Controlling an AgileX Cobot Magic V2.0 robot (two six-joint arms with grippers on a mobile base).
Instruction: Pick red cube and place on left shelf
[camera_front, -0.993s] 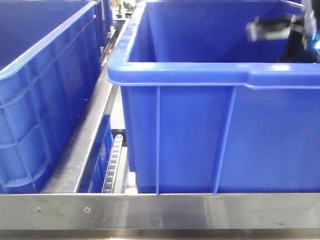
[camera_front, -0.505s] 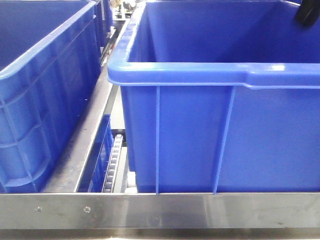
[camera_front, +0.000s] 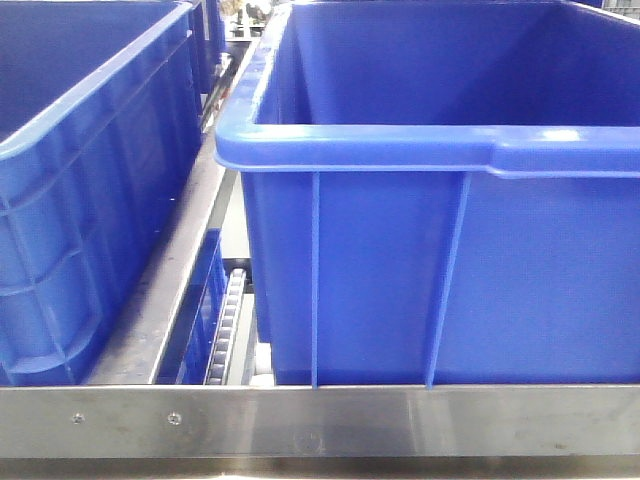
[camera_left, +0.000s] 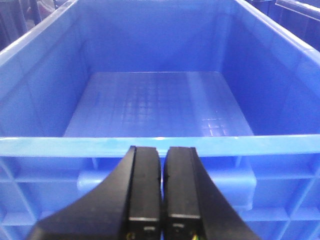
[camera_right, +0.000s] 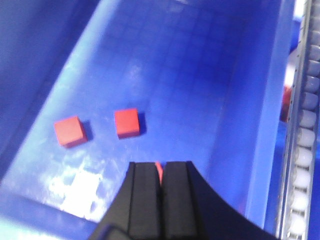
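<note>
Red cube isn't visible in front view: only blue crates (camera_front: 440, 270) on left shelf (camera_front: 320, 420). Left wrist: left gripper (camera_left: 162, 172) closed, empty, at crate rim. Right wrist: right gripper (camera_right: 159, 180) closed, a red sliver just past its tips, above a crate floor; two loose cubes (camera_right: 126, 122) beyond.

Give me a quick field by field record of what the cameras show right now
left claw: shut, empty, in front of the empty blue crate
right claw: shut, a red sliver just past its tips, held or not unclear
red cubes: two, one and another, apart on a crate floor
shelf rail: steel, screwed, below the crates
roller track: beside that crate
</note>
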